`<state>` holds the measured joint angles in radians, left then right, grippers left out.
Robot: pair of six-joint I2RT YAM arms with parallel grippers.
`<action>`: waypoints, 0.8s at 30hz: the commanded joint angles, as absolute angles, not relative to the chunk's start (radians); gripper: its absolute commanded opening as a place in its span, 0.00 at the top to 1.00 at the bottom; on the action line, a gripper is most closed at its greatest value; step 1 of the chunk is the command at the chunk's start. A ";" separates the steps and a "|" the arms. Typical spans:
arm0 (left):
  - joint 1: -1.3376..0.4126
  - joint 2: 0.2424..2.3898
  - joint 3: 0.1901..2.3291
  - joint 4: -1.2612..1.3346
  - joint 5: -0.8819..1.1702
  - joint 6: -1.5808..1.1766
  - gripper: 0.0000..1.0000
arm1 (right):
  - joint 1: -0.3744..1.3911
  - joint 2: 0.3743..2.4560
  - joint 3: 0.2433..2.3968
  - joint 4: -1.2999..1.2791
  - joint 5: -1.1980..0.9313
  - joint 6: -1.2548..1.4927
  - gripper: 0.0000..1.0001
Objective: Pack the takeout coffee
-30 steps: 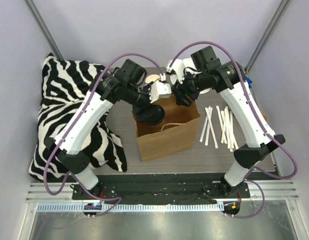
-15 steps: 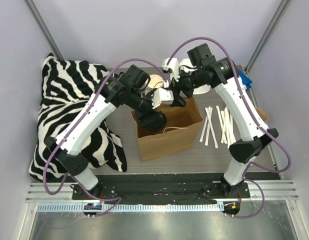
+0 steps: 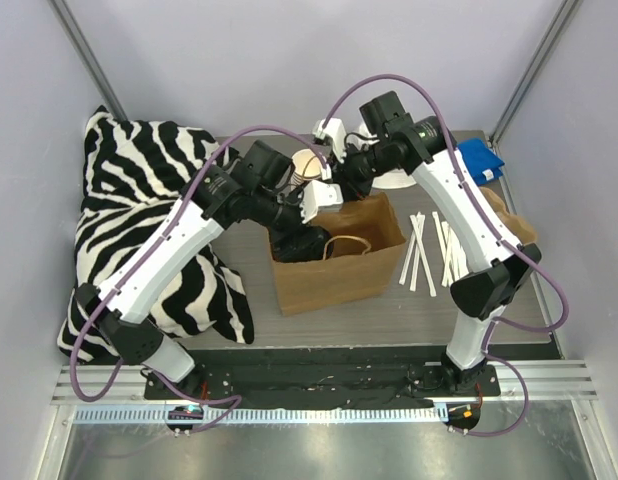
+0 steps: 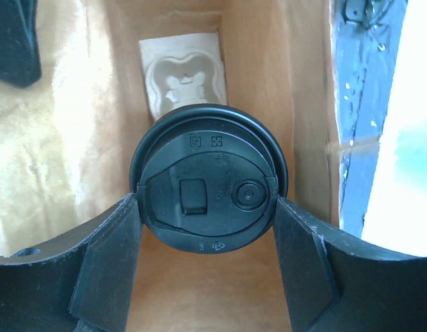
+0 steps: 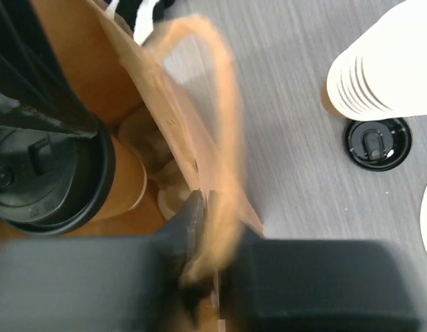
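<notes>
**Status.** The left hand [image 4: 208,211] is closed on the takeout coffee [image 5: 51,176]. Its two fingers [image 4: 106,263] clamp opposite sides of the black lid. The cup is inside the brown paper bag [image 3: 334,280], below the bag's rim. The bag stands open-topped at mid worktop [image 3: 239,250].

**Support.** The right hand [image 5: 203,238] is pinched shut on the far wall of the bag, next to the paper handle. This appears to hold the mouth open for the left arm.

**Governing relation.** The cup's long axis is upright and runs along the depth of the bag. The lid faces straight up at the left wrist camera. The pulp tray [image 4: 186,69] lies on the bag floor, lower than the lid. In the left wrist view it is offset to one side of the lid and not centred under it. The cup body hides its own base, so it cannot be determined whether the base has reached the floor or tray.

**Next move (judgement).** The left arm alone carries the cup. The remaining step is a straight descent along the cup axis until the base seats, followed by finger release. The bag walls are just beside the lid, so a sideways shift risks snagging the paper.

**Not involved.** A stack of lidless cups [image 5: 383,69] and a loose lid [image 5: 377,143] stand beyond the bag.
</notes>
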<state>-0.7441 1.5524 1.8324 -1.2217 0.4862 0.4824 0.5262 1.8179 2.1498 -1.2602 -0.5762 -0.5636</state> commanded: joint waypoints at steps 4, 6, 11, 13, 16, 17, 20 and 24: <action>-0.762 1.460 1.769 -1.082 0.416 0.425 1.00 | 0.531 1.704 2.129 -1.048 -0.505 -0.327 0.99; -0.776 1.442 1.723 -1.065 0.356 0.457 1.00 | 0.531 1.648 2.068 -1.011 -0.499 -0.296 0.99; -0.821 1.372 1.620 -1.000 0.267 0.506 1.00 | 0.535 1.502 1.899 -0.894 -0.529 -0.249 0.99; -0.837 1.348 1.559 -0.971 0.247 0.509 1.00 | 0.551 1.470 1.833 -0.867 -0.513 -0.265 0.99; -0.856 1.298 1.468 -0.918 0.209 0.511 1.00 | 0.567 1.405 1.760 -0.821 -0.488 -0.275 0.99; -0.861 1.275 1.426 -0.902 0.193 0.515 1.00 | 0.569 1.390 1.740 -0.805 -0.486 -0.273 0.99; -0.884 1.243 1.349 -0.847 0.137 0.532 1.00 | 0.584 1.312 1.626 -0.733 -0.476 -0.267 0.99; -0.908 1.203 1.289 -0.763 0.077 0.535 1.00 | 0.612 1.266 1.574 -0.710 -0.462 -0.247 0.99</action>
